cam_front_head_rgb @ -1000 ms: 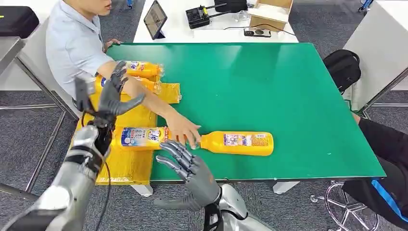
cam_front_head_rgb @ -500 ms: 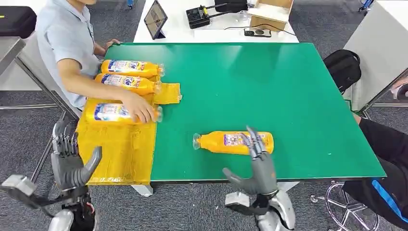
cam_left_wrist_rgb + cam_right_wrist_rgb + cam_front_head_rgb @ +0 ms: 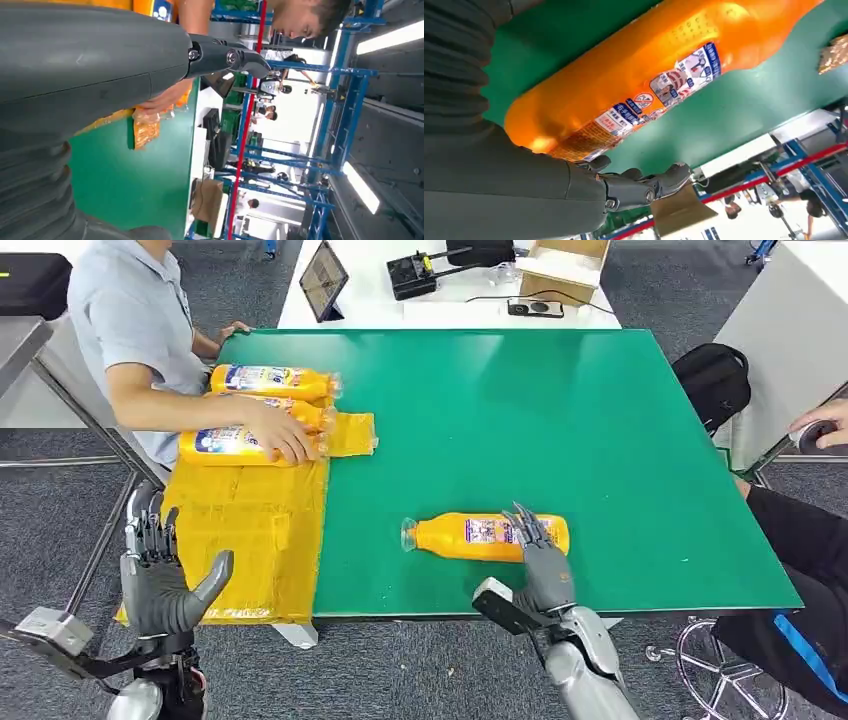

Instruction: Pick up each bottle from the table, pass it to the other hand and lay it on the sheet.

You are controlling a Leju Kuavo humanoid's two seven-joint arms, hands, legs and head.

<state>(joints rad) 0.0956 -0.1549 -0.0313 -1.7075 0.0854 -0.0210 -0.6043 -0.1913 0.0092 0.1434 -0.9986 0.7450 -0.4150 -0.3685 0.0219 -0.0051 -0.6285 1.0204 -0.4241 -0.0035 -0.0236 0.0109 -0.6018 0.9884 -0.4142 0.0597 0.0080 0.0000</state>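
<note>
You have one orange bottle [image 3: 487, 537] lying on its side on the green table [image 3: 560, 410], near the table's front edge, its clear cap end toward the yellow sheet [image 3: 255, 530] and well apart from it. It is a long plastic bottle filled with orange liquid, with a white, blue and red label around its middle; in the right wrist view [image 3: 644, 85] you can read that label as printed panels on a glossy orange body. Your right hand [image 3: 540, 565] reaches over the table's front edge, fingers spread and raised over the bottle's base end, thumb out to the side; you cannot tell whether the fingertips touch the bottle. Your left hand [image 3: 160, 575] hangs off the table beside the sheet's front corner, fingers apart and upright, holding nothing. On the sheet's far end lie three more orange bottles [image 3: 270, 382], side by side, and a person's hand [image 3: 285, 443] rests on the nearest of them.
</note>
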